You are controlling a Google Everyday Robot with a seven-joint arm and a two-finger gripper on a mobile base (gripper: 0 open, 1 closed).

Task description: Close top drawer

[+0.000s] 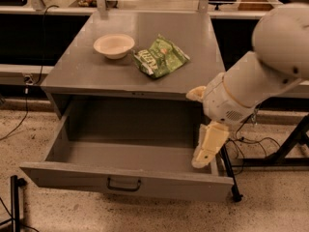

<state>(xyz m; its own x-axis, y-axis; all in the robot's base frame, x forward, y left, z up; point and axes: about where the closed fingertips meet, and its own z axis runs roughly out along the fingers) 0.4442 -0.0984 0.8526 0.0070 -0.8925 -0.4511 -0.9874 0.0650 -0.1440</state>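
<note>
The top drawer [125,182] is a wide grey metal box pulled fully out of the grey cabinet [140,66]. It is empty inside. A small dark loop handle [124,184] sits at the centre of its front. My gripper [205,151] hangs from the white arm [260,76] over the drawer's right side, pointing down, just above the right side wall. It holds nothing that I can see.
A white bowl [114,45] and a green chip bag [160,57] lie on the cabinet top. A black stand leg [231,178] and cables are on the floor at the drawer's right. A black post [17,202] stands at the lower left.
</note>
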